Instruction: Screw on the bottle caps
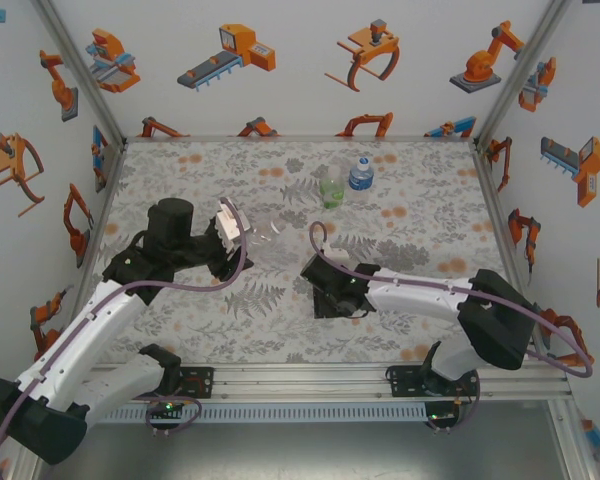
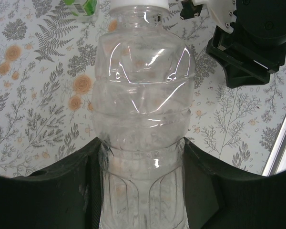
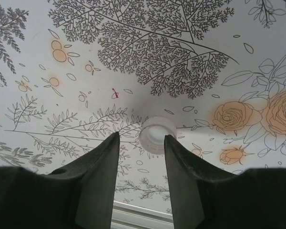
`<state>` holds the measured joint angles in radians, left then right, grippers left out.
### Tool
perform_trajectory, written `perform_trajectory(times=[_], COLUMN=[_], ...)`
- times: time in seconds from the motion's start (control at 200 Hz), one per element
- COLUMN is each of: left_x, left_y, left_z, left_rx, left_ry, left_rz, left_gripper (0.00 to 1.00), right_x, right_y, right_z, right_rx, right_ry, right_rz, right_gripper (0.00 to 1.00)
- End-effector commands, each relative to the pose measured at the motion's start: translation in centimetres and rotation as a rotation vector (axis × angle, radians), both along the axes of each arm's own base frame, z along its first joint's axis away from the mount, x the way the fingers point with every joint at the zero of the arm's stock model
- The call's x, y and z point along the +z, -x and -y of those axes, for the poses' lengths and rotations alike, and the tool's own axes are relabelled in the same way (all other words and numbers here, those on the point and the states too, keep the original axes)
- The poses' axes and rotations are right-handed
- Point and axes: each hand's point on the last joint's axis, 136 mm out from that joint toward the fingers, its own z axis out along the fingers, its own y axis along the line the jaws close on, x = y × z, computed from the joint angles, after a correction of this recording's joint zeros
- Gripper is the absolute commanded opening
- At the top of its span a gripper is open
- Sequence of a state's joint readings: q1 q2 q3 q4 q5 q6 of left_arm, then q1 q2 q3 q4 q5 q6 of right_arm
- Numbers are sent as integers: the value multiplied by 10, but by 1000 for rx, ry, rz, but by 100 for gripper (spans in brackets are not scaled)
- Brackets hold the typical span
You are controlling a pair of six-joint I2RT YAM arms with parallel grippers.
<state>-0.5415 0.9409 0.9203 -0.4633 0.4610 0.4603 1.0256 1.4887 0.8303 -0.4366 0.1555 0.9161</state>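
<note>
1. Low in the right wrist view, the right gripper (image 3: 141,143) is held partly open with nothing grasped; a white cap (image 3: 157,133) lies on the table (image 3: 133,47) at its fingertips.
2. At frame centre, the clear bottle (image 2: 140,95) is clamped by the left gripper (image 2: 142,152).
3. At upper centre, the green bottle (image 1: 331,187) and blue bottle (image 1: 360,173) are stood side by side.

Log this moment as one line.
left gripper shut on plain bottle | right gripper open at loose cap on table | green-label bottle, blue-label bottle standing far side

Your left arm (image 1: 85,335) and right arm (image 1: 420,292): white links, black joints. Purple cable (image 1: 586,358) along each. Right gripper (image 3: 140,137) fingers (image 3: 93,181) are matte black.
</note>
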Motion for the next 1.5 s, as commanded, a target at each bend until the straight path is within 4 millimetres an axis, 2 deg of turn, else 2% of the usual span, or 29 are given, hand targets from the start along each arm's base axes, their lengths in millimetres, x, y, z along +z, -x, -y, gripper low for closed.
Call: perform_trajectory(times=[0.0, 0.125, 0.396, 1.051, 1.342, 1.497], left_x=[8, 8, 7, 8, 7, 7], left_y=[-1, 0, -1, 0, 0, 0], left_z=[2, 2, 3, 3, 4, 4], left_rx=[-11, -13, -16, -18, -20, -20], left_ry=[25, 26, 25, 28, 28, 27], left_rz=[11, 11, 6, 3, 2, 1], left_gripper=[0, 0, 0, 0, 0, 0], right_x=[19, 22, 6, -6, 16, 14], right_y=[-7, -7, -2, 1, -5, -3], right_z=[-4, -2, 2, 4, 2, 5], right_rx=[12, 10, 7, 3, 7, 4], right_ry=[-2, -1, 42, 63, 40, 52], right_rz=[49, 56, 12, -15, 28, 22], right_gripper=[43, 45, 49, 49, 49, 50])
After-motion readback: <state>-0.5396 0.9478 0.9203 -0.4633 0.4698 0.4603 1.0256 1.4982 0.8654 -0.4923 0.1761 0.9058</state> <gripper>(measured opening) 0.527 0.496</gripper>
